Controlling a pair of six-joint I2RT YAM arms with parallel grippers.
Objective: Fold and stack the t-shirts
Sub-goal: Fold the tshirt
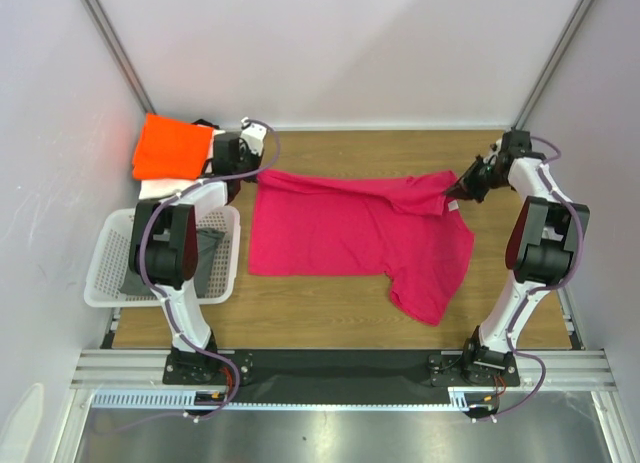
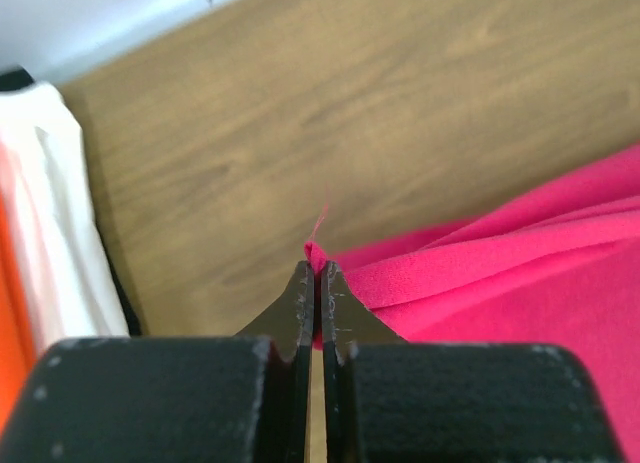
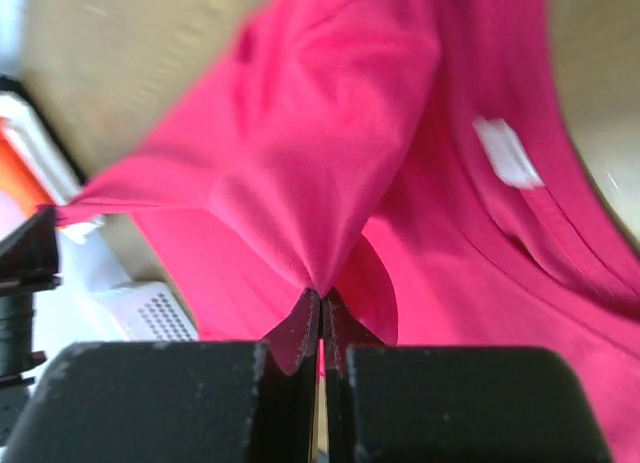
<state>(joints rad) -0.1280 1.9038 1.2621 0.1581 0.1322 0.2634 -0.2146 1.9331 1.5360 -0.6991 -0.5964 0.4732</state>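
The magenta-pink t-shirt lies spread across the middle of the wooden table, its far edge raised between my two grippers. My left gripper is pinched tight on just the tip of one corner. My right gripper is closed on a gathered peak of cloth at the other end. The left hold worries me: so little fabric sits in the jaws that any pull across could slide it out and drop the edge. My left arm is also just beside the folded orange t-shirt, which lies on the white t-shirt, so a careless swing might scatter that stack.
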